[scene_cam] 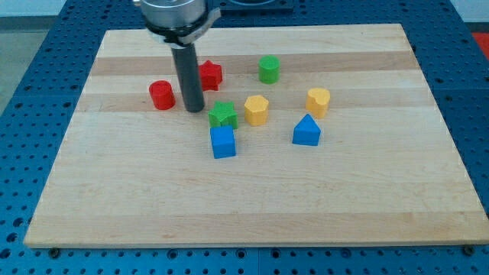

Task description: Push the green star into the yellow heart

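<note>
My tip (194, 109), a bare rod with no jaws to open or close, rests just left of the green star (223, 114); the yellow heart (318, 100) sits well right.

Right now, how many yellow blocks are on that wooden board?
2. The yellow hexagonal block sits mid-board, just right of the green star block; the yellow heart block is farther toward the view's right. None seems hidden.

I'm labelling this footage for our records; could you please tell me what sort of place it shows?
Probably a robotics lab bench: a wooden board on a blue perforated table, with my tip among small coloured blocks.
</note>
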Tool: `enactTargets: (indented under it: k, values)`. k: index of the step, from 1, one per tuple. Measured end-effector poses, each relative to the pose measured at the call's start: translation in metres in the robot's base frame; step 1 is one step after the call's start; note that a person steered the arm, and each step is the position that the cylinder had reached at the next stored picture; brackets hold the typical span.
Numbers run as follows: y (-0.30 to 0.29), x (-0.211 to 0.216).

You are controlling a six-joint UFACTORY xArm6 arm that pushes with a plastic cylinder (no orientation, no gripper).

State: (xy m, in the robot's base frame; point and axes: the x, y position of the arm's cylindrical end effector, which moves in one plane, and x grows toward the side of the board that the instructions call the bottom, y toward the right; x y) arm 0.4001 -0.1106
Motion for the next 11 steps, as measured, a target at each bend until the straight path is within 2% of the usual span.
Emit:
enactTargets:
  k: [2, 3, 4, 9, 11]
  values:
    - [-0.003, 0.036]
    - [0.013, 0.036]
    - [0.055, 0.036]
    - [0.179, 0.001]
    - [0.171, -0.014]
